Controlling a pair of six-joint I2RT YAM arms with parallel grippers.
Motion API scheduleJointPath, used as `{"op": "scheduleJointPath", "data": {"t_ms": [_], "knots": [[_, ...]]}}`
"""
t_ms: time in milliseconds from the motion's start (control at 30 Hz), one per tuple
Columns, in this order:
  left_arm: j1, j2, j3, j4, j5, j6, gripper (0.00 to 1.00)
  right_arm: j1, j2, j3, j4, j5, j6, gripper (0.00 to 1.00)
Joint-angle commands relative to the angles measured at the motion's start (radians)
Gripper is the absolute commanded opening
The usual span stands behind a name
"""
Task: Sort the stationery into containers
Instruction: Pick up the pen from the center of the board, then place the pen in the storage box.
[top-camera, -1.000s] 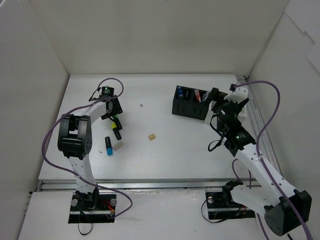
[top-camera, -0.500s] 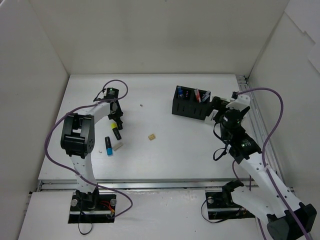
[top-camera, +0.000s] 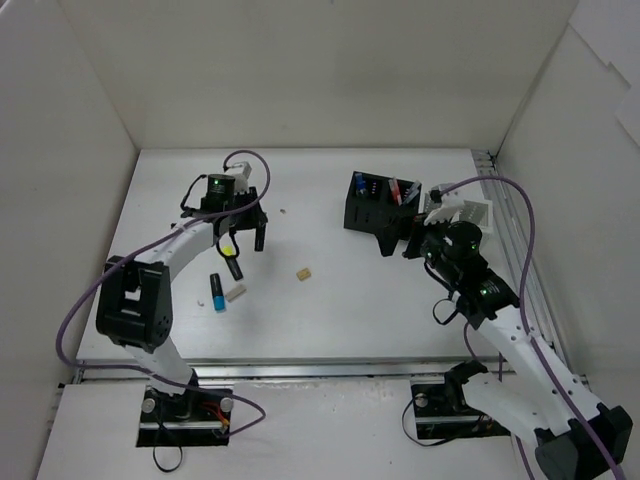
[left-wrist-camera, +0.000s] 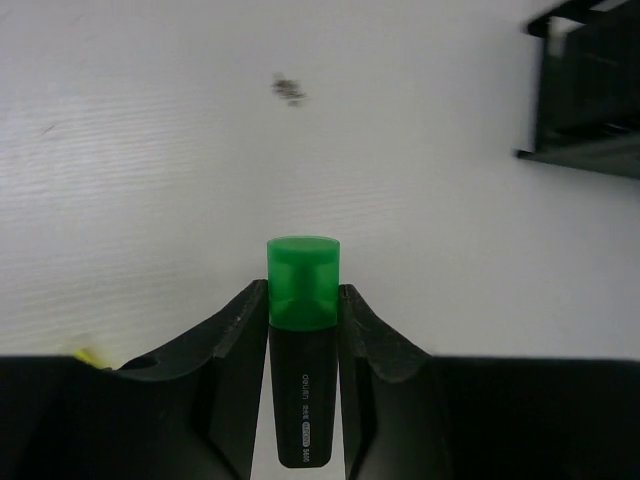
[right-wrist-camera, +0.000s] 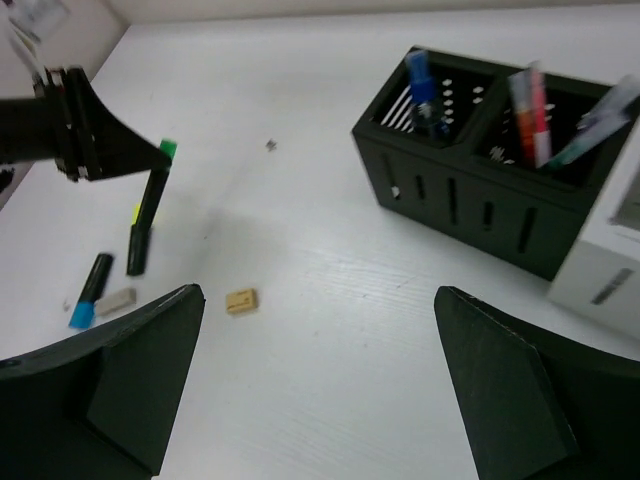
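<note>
Now left jaws pinch a green-capped highlighter (left-wrist-camera: 303, 370); right jaws gape beside the black organizer (right-wrist-camera: 470, 205).

You had the highlighter (left-wrist-camera: 303, 400) pinched between the left arm's jaws, one black finger pressed against each side of its green cap. Its translucent green cap (left-wrist-camera: 303, 283) stuck out just past the fingertips, pointing away from the camera, and small white lettering ran along the barrel. Beyond it lay the white table (left-wrist-camera: 200, 180), with a small dark speck (left-wrist-camera: 289, 90) well ahead of the cap. The black organizer (left-wrist-camera: 590, 90) cut into your upper right corner, well apart from the highlighter. A sliver of yellow (left-wrist-camera: 88, 354) peeked over the jaws' black body at lower left.
</note>
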Motion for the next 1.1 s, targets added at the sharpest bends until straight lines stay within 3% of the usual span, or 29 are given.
{"op": "scheduleJointPath", "data": {"t_ms": [0,133,333,600,800,833,933,1067], "knots": [[-0.055,-0.189,-0.041,0.199,0.249,0.113,0.0,0.01,0.063,0.005,0.124,-0.182,0.05,0.98],[-0.167,-0.336,-0.161,0.277,0.339,0.231,0.0,0.013,0.148,0.023,0.23,-0.248,0.142,0.98],[-0.265,-0.393,-0.196,0.23,0.421,0.395,0.0,0.057,0.279,0.064,0.325,-0.369,0.271,0.98],[-0.357,-0.398,-0.175,0.193,0.363,0.485,0.0,0.138,0.405,0.095,0.371,-0.34,0.39,0.95],[-0.399,-0.364,-0.127,0.158,0.299,0.51,0.0,0.155,0.474,0.121,0.393,-0.332,0.437,0.78],[-0.399,-0.361,-0.124,0.156,0.299,0.513,0.0,0.161,0.477,0.123,0.393,-0.323,0.44,0.68],[-0.399,-0.359,-0.123,0.17,0.293,0.51,0.0,0.163,0.477,0.121,0.393,-0.314,0.452,0.53],[-0.408,-0.355,-0.117,0.172,0.262,0.51,0.0,0.161,0.477,0.115,0.391,-0.318,0.466,0.4]]}}
